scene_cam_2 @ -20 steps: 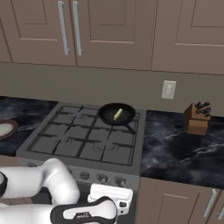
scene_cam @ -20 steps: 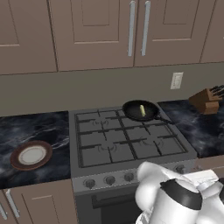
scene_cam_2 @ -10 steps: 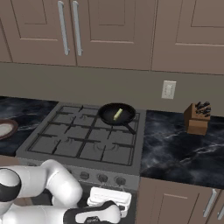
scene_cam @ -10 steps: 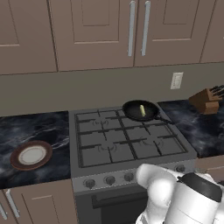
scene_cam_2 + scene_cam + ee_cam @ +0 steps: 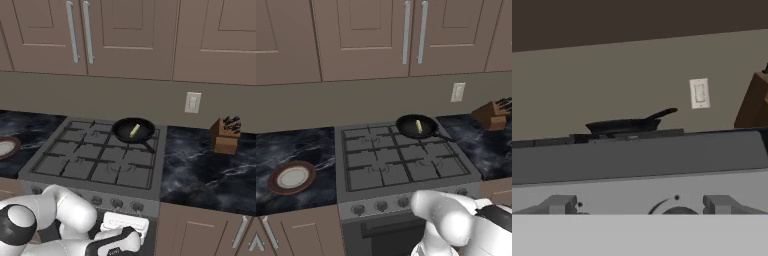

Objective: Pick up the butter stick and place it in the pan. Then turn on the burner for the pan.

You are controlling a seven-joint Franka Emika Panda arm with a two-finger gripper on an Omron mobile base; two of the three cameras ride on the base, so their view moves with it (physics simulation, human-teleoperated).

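Observation:
The pale-yellow butter stick (image 5: pixel 418 126) (image 5: pixel 134 131) lies inside the black pan (image 5: pixel 406 128) (image 5: pixel 122 132) on the stove's back right burner. From the hand view the pan (image 5: pixel 629 124) shows side-on above the stove's front edge, with its handle pointing right. My gripper (image 5: pixel 125 221) (image 5: pixel 641 205) hangs low in front of the stove's knob panel, well below and in front of the pan. It is open, its fingertips (image 5: pixel 559 204) wide apart with nothing held. A round knob (image 5: pixel 677 210) sits just ahead, between them.
A row of knobs (image 5: pixel 381 205) (image 5: pixel 116 203) runs along the stove front. On the left counter lies a brown-rimmed plate (image 5: pixel 291 177). A wooden knife block (image 5: pixel 493 115) (image 5: pixel 224 136) stands on the right counter, under a wall outlet (image 5: pixel 192 102).
My arm has swung lower and to the right, and the hand has crept up closer to the knob panel. Pan and butter stick have stayed put.

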